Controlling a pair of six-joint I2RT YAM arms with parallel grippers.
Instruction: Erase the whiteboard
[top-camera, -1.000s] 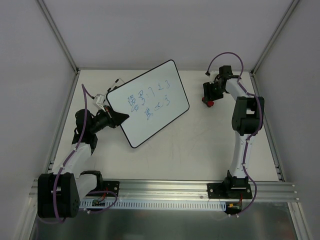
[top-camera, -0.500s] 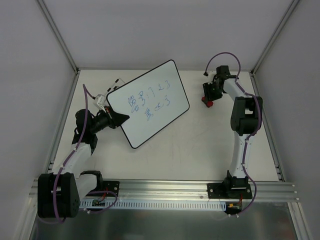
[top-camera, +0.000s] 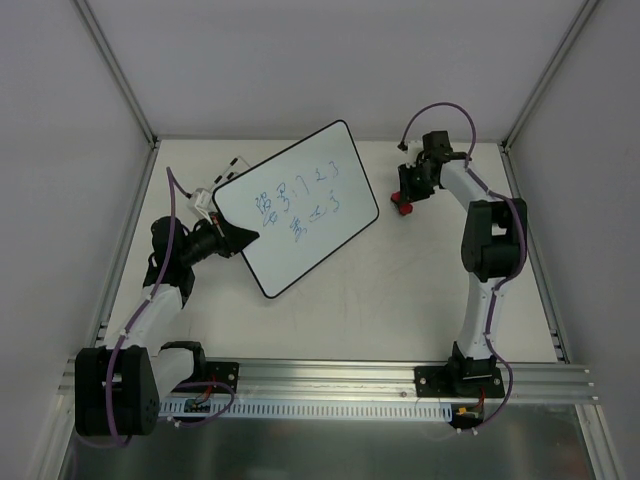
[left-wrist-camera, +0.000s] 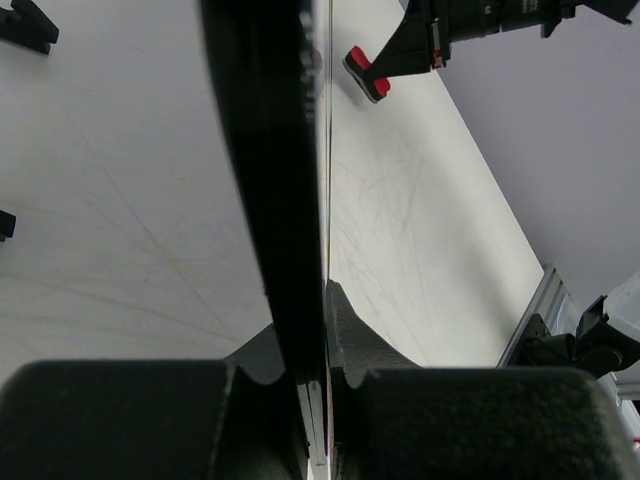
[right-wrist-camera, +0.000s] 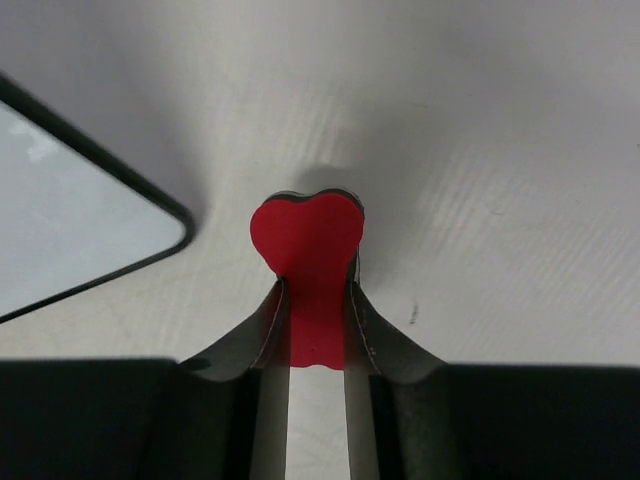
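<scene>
The whiteboard (top-camera: 297, 207) is a white rounded rectangle with a black rim and blue scribbles, held tilted above the table at centre left. My left gripper (top-camera: 243, 238) is shut on its left edge; in the left wrist view the board's rim (left-wrist-camera: 275, 200) runs edge-on between the jaws. My right gripper (top-camera: 405, 203) is shut on a small red eraser (top-camera: 403, 208), to the right of the board's right corner. In the right wrist view the eraser (right-wrist-camera: 310, 250) sits between the fingers, with the board's corner (right-wrist-camera: 90, 230) at the left.
Two small black stand feet (top-camera: 233, 161) lie on the table behind the board's left end; they also show in the left wrist view (left-wrist-camera: 25, 25). Grey walls enclose the table on three sides. An aluminium rail (top-camera: 330, 378) runs along the near edge.
My right gripper has moved left with the red eraser, closer to the board's right corner. The left arm and the board have not moved.
</scene>
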